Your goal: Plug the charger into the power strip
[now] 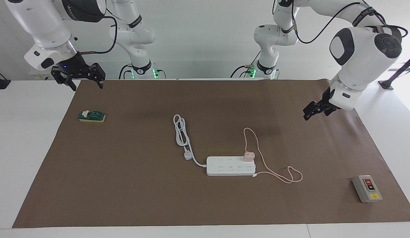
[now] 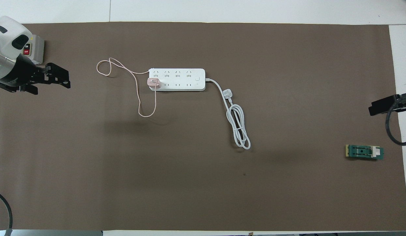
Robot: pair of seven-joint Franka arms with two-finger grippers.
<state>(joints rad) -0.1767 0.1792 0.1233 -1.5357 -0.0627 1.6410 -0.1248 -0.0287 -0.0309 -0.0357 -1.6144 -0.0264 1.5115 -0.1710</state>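
The charger (image 1: 249, 156) already sits upright on the strip (image 1: 230, 166), on the end socket of the row nearer the robots, toward the left arm's end; its pink cable (image 1: 279, 175) loops over the worktop (image 1: 125, 185) beside it. By the look of it the plugging step is done, or needs only a last press to seat it.

In the overhead view the left gripper (image 2: 51, 76), jaws spread and empty, hangs at about nine o'clock from the strip, well apart. The right gripper (image 1: 80, 76), also spread and empty, waits over the middle of the mat's right edge.

Next move: if anything, come straight down on the charger's top; otherwise pull the left arm back.
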